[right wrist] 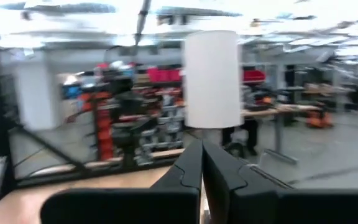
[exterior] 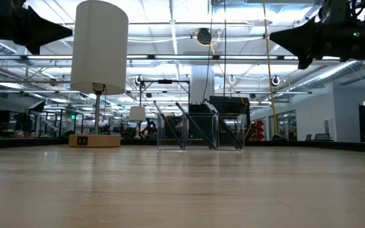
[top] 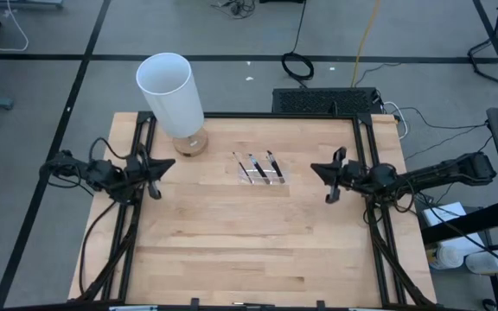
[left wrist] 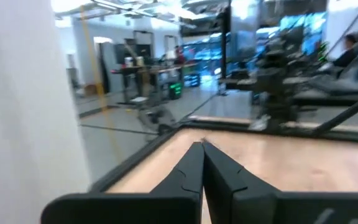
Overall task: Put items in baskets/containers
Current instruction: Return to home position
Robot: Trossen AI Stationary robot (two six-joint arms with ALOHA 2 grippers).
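Three dark sticks with pale tips show in the high view at the table's middle, far half, inside a barely visible clear tray. In the low view the sticks stand slanted, leaning on the clear tray's walls. My left gripper hovers shut to the tray's left, well above the table. My right gripper hovers shut to the tray's right, equally high. Each wrist view shows its own fingertips closed together.
A tall white cylinder lamp stands on a round wooden base at the table's far left, close to my left gripper. Black frame rails run along the table's sides. Bare wood fills the near half.
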